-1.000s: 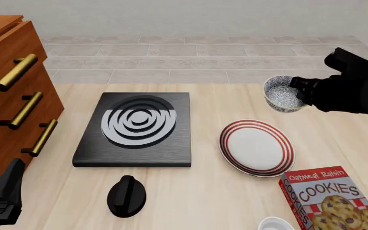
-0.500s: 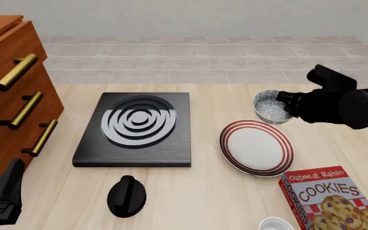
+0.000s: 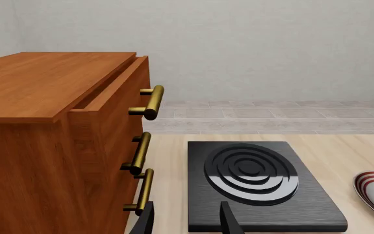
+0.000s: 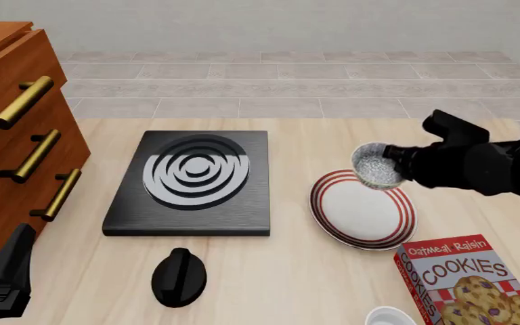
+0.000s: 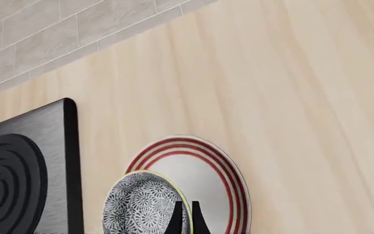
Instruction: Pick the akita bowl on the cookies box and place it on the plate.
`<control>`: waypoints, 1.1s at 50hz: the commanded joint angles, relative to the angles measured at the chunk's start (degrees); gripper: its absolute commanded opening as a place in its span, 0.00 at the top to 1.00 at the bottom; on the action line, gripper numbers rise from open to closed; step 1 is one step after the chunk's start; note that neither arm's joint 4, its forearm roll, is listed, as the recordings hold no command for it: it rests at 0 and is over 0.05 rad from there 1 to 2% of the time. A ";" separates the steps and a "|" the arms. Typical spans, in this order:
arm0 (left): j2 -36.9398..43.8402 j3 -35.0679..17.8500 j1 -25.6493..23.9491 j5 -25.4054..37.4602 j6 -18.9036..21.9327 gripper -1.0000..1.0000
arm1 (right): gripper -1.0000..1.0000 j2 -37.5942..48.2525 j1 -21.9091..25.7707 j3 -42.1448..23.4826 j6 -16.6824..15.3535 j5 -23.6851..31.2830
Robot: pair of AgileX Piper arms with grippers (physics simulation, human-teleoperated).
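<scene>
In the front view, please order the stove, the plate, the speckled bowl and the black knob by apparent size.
Largest to smallest:
1. stove
2. plate
3. knob
4. speckled bowl, though it is held above the table, so nearer the camera.

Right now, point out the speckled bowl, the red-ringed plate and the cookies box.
akita bowl [image 4: 376,166], front view, speckled inside.
plate [image 4: 355,210], front view, bare white centre.
cookies box [image 4: 463,272], front view, printed top face.
</scene>
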 commanded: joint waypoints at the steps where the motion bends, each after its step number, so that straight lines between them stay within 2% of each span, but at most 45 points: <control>1: 0.00 0.00 0.00 0.00 0.00 0.00 | 1.00 1.13 0.29 0.86 0.57 -1.67; 55: 0.00 0.00 0.00 0.00 0.00 0.00 | 1.00 6.38 0.03 0.21 0.71 -4.33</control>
